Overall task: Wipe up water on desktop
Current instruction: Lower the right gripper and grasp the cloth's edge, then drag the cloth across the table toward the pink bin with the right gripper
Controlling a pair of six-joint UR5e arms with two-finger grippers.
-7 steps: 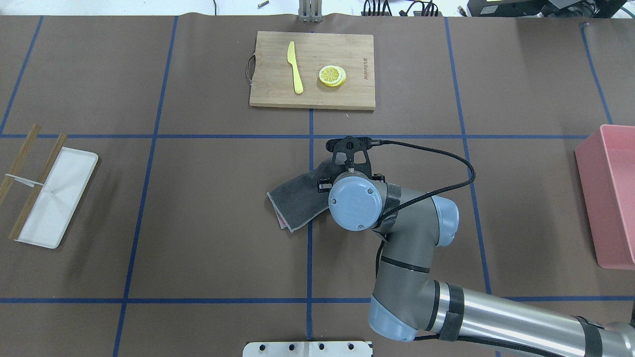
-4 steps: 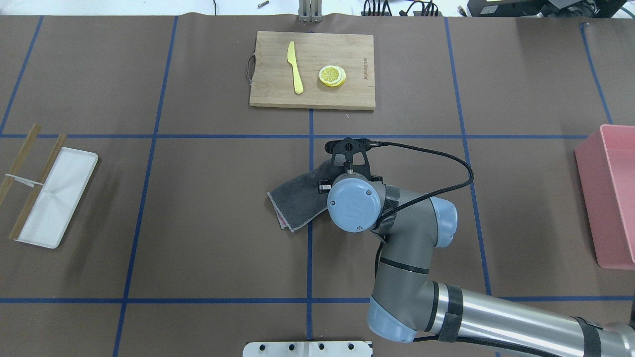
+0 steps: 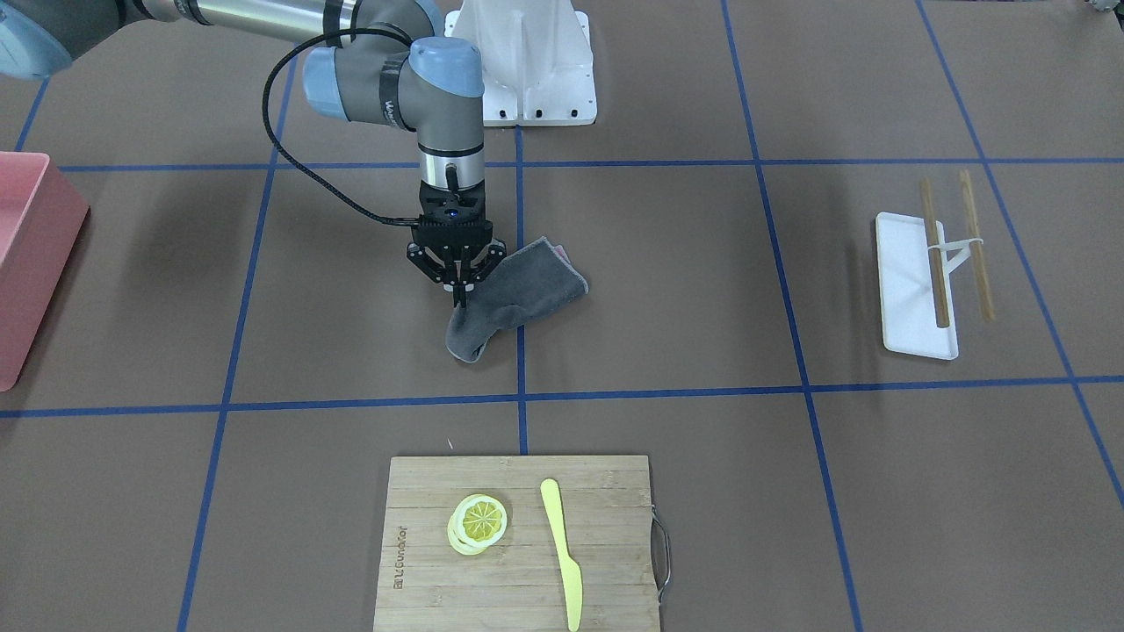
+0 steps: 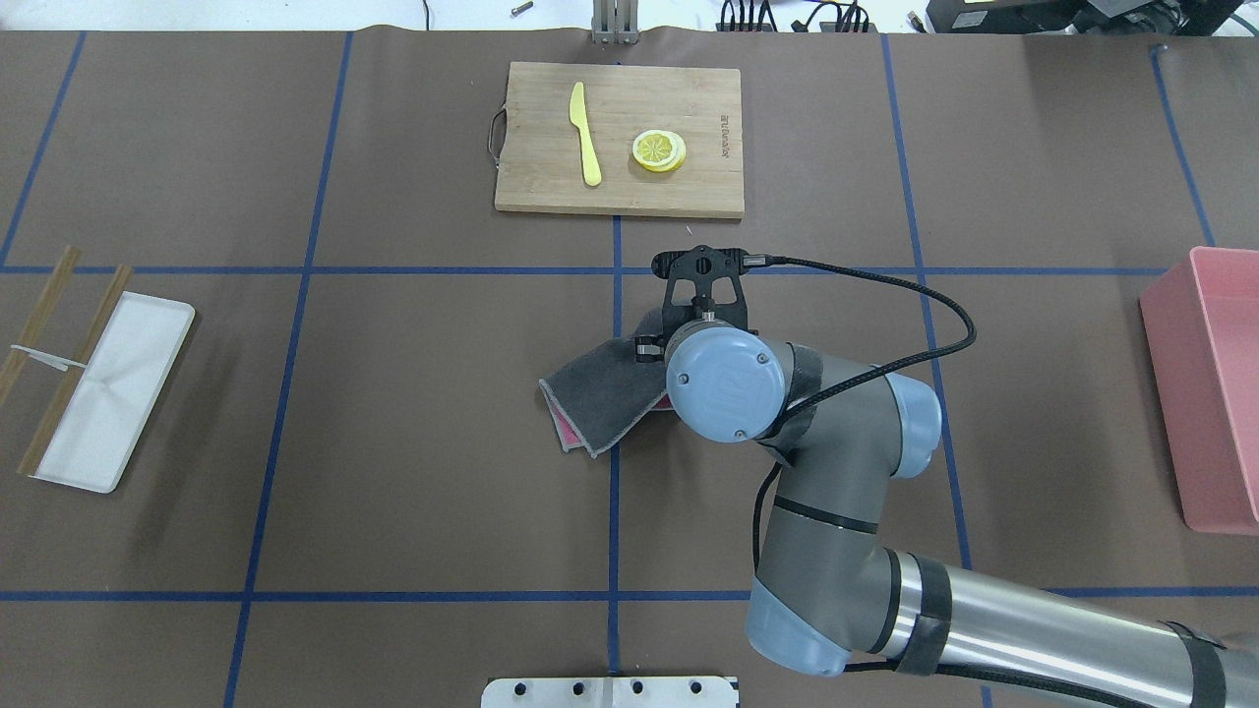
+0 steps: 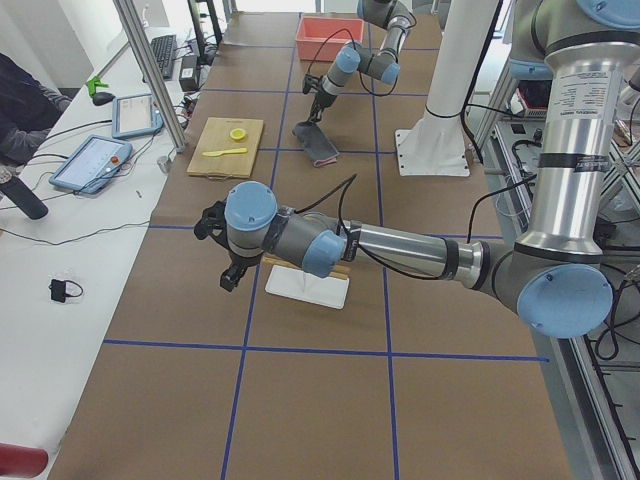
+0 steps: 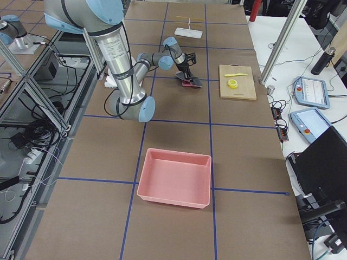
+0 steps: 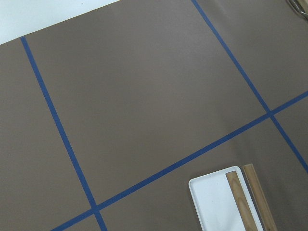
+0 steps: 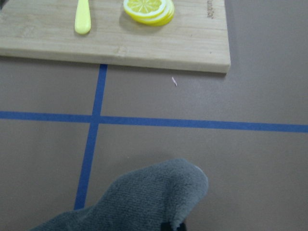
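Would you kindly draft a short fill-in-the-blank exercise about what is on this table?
1. The right gripper is shut on the cloth, which is mostly ____ in colour.
2. The knife on the cutting board is ____.
3. The pink bin stands at the robot's ____ end of the desktop.
Missing words: grey; yellow; right.

Brown desktop [image 4: 393, 147] with cutting board [image 4: 551, 187], grey cloth [image 4: 600, 393], white tray [image 4: 108, 433], pink bin [image 4: 1175, 413], two wooden slats

- Robotics laboratory: two industrial robot arms [image 5: 575, 120] work at a brown desktop [image 4: 423, 472] marked into a grid with blue tape [image 4: 295, 334].
- Aluminium framing [image 6: 287, 33], touchscreen control tablets [image 6: 309, 90] and trailing cables [image 6: 35, 130] flank the table.
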